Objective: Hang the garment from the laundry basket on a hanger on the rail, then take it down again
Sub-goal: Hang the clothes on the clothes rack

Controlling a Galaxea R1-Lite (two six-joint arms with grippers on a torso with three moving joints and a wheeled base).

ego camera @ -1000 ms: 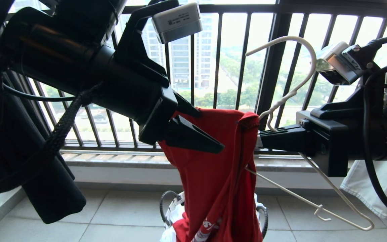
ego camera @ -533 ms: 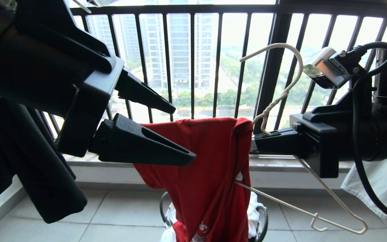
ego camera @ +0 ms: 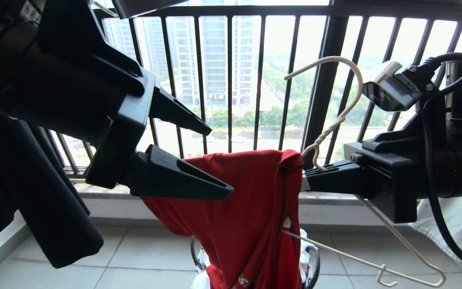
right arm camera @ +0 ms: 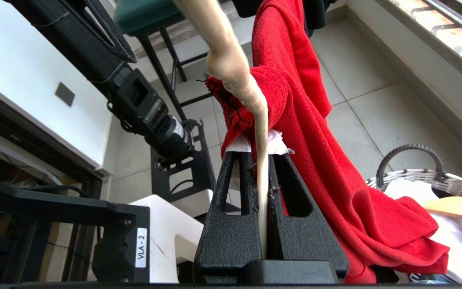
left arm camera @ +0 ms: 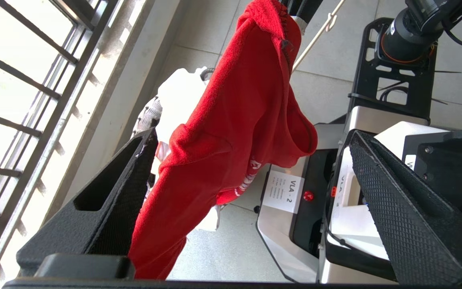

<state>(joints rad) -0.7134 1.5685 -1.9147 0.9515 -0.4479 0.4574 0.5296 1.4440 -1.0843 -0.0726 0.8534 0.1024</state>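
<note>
The left tool [ego camera: 217, 158] now stands wide open with nothing between its fingers; a second ago it was at the red shirt's [ego camera: 239, 216] upper edge with its fingers already wide apart, and it has since drawn back toward the camera and to the left. In the left wrist view the two black fingers [left arm camera: 106, 208] stand far apart, and the shirt [left arm camera: 235, 132] hangs free beyond them, not touched by either.

The right tool [ego camera: 309, 180] is closed tight on the hanger [ego camera: 337, 120], gripping its wire just under the twisted neck. In the right wrist view the off-white wire [right arm camera: 261, 160] runs straight down between the two pressed fingers. This tool has barely shifted since the earlier frames, though the hook has tipped a little, and its tip sits lower than before.

The shirt is draped over one arm of the hanger, bunched at the neck right beside the right tool's tip. Its left side has slumped and spread wider than it was a second ago, and it now trails out under the left tool's lower finger. The lower end of the shirt reaches down into the basket [ego camera: 313, 261] on the floor tiles, where white cloth also lies. The hanger's other arm [ego camera: 415, 257] sticks out bare, down and to the right. No rail shows here; the barred window railing [ego camera: 231, 80] stands behind it all.
</note>
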